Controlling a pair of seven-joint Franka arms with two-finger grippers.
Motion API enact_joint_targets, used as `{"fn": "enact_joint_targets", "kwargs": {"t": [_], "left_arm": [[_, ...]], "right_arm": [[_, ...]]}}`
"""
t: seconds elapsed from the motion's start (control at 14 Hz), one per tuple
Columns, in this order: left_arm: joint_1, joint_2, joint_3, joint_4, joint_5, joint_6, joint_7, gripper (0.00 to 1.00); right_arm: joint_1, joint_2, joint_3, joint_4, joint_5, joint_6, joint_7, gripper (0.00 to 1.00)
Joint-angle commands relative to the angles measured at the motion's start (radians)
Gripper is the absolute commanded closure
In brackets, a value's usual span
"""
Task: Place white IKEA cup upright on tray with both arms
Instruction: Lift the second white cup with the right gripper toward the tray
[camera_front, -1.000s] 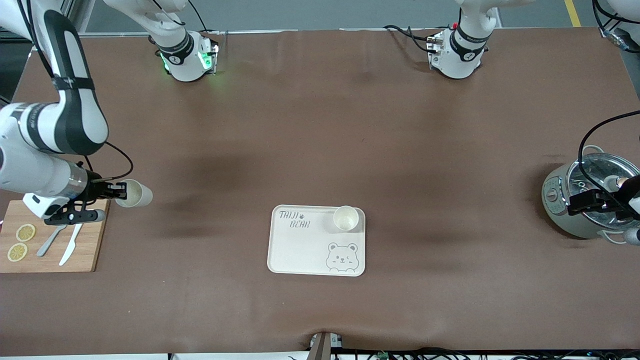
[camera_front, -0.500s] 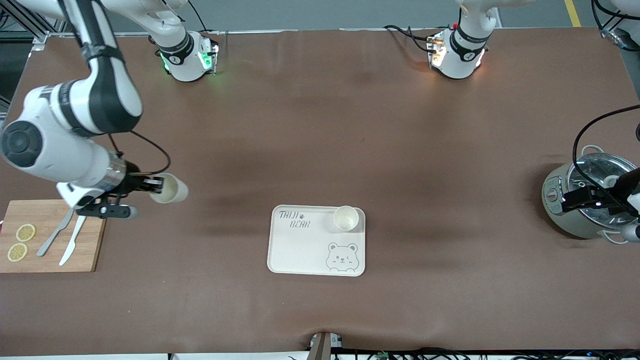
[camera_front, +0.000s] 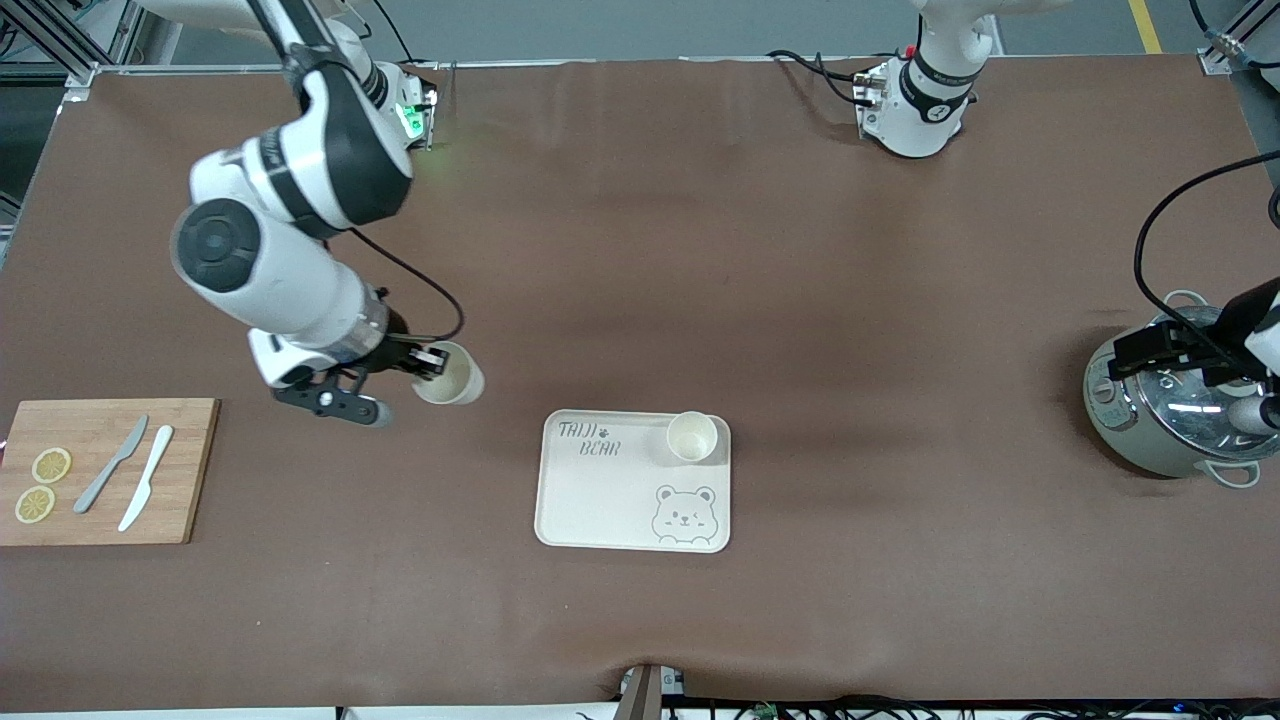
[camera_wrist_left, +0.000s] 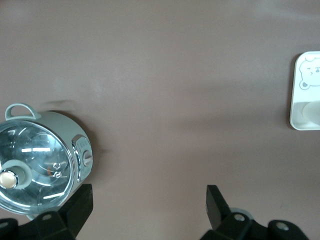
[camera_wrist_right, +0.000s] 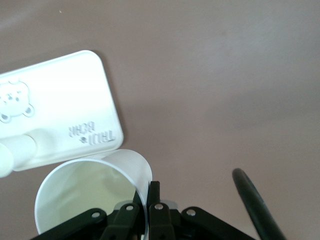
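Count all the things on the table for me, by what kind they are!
Cups: 2, one on the tray, one in the right claw
Tray: 1
Cutting board: 1
Lemon slices: 2
Knives: 2
Pot: 1
Total: 9

Front camera: high, facing both bases, whole worktop (camera_front: 640, 250) covered. Wrist cameras: look down, closer. All three share the tray (camera_front: 600, 500) (camera_wrist_left: 298, 107) (camera_wrist_right: 55, 95).
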Motion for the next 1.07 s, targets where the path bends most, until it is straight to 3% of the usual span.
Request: {"fn": "enact_joint_targets", "kwargs": {"t": [0.0, 0.43, 0.79, 1.0], "left_arm": [[0.004, -0.105, -0.009, -0.125, -0.019, 0.005, -0.013, 0.0], [0.003, -0.235, -0.029, -0.252, -0.019, 0.011, -0.019, 0.0], [0.003, -0.332, -0.037, -0.371, -0.019, 0.062, -0.019, 0.0], [0.0, -0.35, -0.044, -0.393, -0.019, 0.068, -0.019, 0.0]], "right_arm": [[0.066, 0.118, -0.012, 0.129, 0.011, 0.016, 0.133, 1.0], [0.146, 0.281, -0.015, 0.218, 0.001, 0.175, 0.265, 1.0], [0.144, 0.341, -0.018, 0.218, -0.032, 0.269, 0.265, 1.0], [0.146, 0.385, -0.02, 0.22, -0.046, 0.327, 0.265, 1.0]]}}
